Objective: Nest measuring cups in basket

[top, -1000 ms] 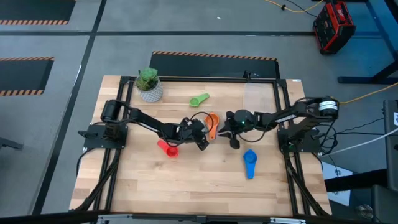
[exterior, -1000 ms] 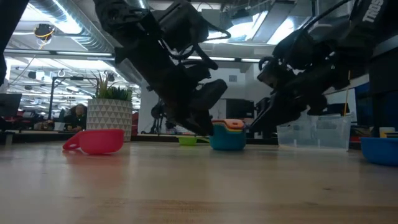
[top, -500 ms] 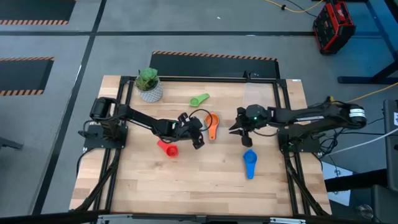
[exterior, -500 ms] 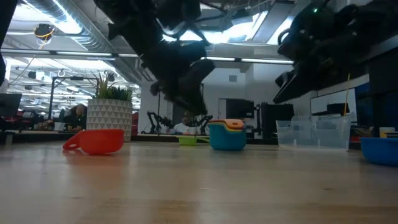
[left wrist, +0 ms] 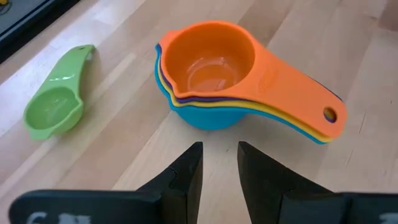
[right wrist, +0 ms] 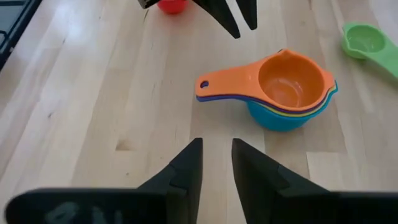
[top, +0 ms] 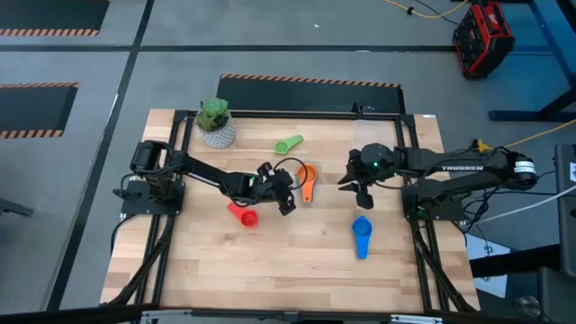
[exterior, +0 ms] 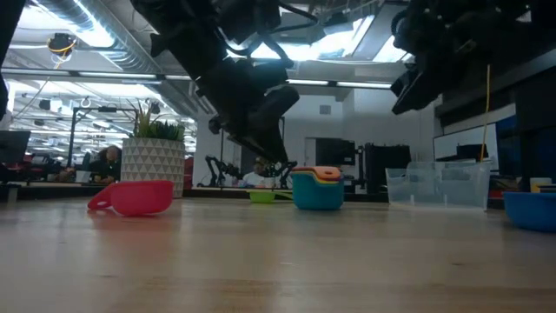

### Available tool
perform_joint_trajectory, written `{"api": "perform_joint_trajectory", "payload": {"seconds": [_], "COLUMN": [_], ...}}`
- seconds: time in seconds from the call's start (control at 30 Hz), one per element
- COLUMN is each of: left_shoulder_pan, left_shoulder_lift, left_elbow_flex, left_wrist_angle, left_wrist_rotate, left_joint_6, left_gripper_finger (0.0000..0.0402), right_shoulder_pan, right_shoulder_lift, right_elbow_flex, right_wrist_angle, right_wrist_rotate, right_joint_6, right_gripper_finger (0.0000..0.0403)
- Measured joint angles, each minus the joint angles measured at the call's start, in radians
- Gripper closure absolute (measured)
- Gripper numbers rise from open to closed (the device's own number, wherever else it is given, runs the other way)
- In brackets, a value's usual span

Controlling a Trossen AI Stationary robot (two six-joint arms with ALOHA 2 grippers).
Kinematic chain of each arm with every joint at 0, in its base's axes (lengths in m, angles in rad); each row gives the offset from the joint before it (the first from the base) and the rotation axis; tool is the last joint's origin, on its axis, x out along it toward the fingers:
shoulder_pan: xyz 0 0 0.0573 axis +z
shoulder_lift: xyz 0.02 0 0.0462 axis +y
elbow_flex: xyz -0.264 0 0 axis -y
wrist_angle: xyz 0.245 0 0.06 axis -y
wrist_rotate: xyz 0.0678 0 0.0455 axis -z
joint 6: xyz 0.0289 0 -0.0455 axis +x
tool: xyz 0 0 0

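A nested stack of measuring cups (top: pixel 307 179), orange on top of yellow and blue ones, rests bottom down on the table mid-way between both arms (left wrist: pixel 211 87) (right wrist: pixel 289 87). Single cups lie apart: green (top: pixel 288 144), red (top: pixel 241 214) and blue (top: pixel 361 237). The clear basket (top: pixel 373 142) (exterior: pixel 439 184) stands near the far right. My left gripper (top: pixel 288 200) (left wrist: pixel 219 155) hovers just left of the stack, narrowly open and holding nothing. My right gripper (top: pixel 356 187) (right wrist: pixel 216 149) hovers right of the stack, raised, narrowly open and holding nothing.
A white-potted green plant (top: pixel 215 123) stands at the far left of the table (top: pixel 297 270). My left arm's fingers (right wrist: pixel 233 15) show beyond the stack in the right wrist view. Bare wood lies along the table's near side.
My right gripper has drawn away from the cup stack toward the table's right edge and risen. My left gripper has lifted off the table beside the stack and backed slightly left. The stack has stayed where it was.
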Motion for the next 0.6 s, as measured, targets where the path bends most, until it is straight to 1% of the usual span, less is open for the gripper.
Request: {"api": "perform_joint_trajectory", "payload": {"seconds": [0.1, 0.27, 0.33, 0.4, 0.53, 0.6], "left_shoulder_pan": [0.0, 0.0, 0.0, 0.0, 0.0, 0.0], "left_shoulder_lift": [0.0, 0.001, 0.001, 0.002, 0.002, 0.002], "left_elbow_flex": [0.0, 0.0, 0.0, 0.0, 0.0, 0.0], "left_wrist_angle": [0.0, 0.0, -0.002, -0.002, -0.001, -0.001], "left_wrist_rotate": [-0.001, -0.001, -0.001, -0.001, -0.001, -0.001], "left_joint_6": [0.0, -0.001, -0.001, -0.001, -0.002, -0.002], "left_gripper_finger": [0.0308, 0.0308, 0.0308, 0.0308, 0.0308, 0.0308], "right_shoulder_pan": [0.0, 0.0, 0.0, 0.0, 0.005, 0.016], "right_shoulder_lift": [0.006, 0.006, 0.006, 0.006, 0.006, 0.006], "right_elbow_flex": [0.032, 0.034, 0.034, 0.035, 0.035, 0.034], "right_wrist_angle": [-0.041, -0.054, -0.07, -0.094, -0.222, -0.306], "right_wrist_rotate": [0.0, 0.0, 0.0, -0.009, -0.113, -0.139], "right_joint_6": [0.022, 0.079, 0.111, 0.164, 0.249, 0.262], "right_gripper_finger": [0.0277, 0.0213, 0.0196, 0.0186, 0.0181, 0.0183]}}
